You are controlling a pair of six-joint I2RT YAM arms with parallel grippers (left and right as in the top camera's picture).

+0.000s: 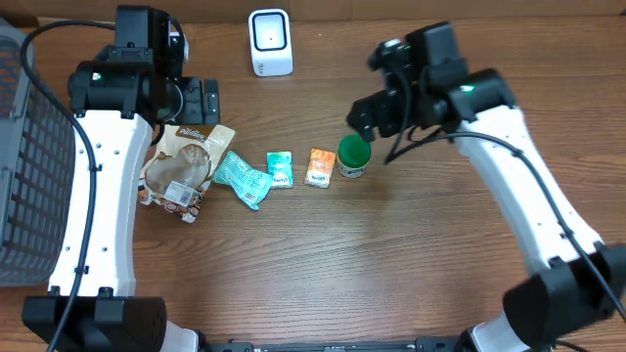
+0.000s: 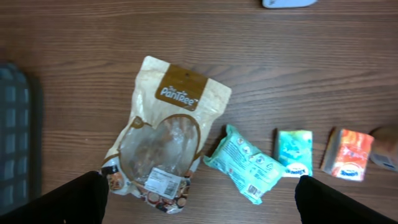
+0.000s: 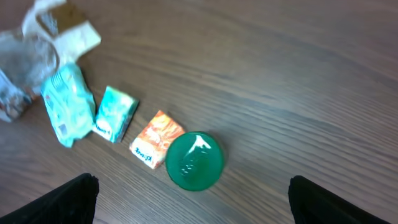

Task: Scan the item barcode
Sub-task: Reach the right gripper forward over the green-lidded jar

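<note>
5 small goods lay in a loose row on the wooden table (image 1: 391, 274), and no claw had hold of any of them. From the robot's left to its right, they were a beige bag (image 1: 186, 164) with a brown label and a clear window, a teal packet (image 1: 243, 178), a small teal box (image 1: 280, 169), an orange box (image 1: 320, 167) and a green-lidded jar (image 1: 354, 156). The bag lay flat and a little turned, and the teal packet lay just beside its lower corner. I could not tell if they touched. The 2 boxes were near each other but apart, and the orange box was just beside the jar. The jar stood upright, with its round green lid facing up. The white scanner (image 1: 270, 42) stood at the far edge of the table, well apart from the row. A grey basket (image 1: 20, 176) was at the left edge. The left gripper (image 2: 200, 200) hung over the bag with its jaws spread wide; its 2 dark fingers (image 2: 74, 199) showed only at the lower corners of the left wrist view, and nothing was between them. The right gripper (image 3: 196, 202) hung above the jar, also with its jaws wide apart and empty, and its fingers (image 3: 62, 202) touched neither the jar nor the orange box. In the overhead view, the right arm reached in over the jar.
</note>
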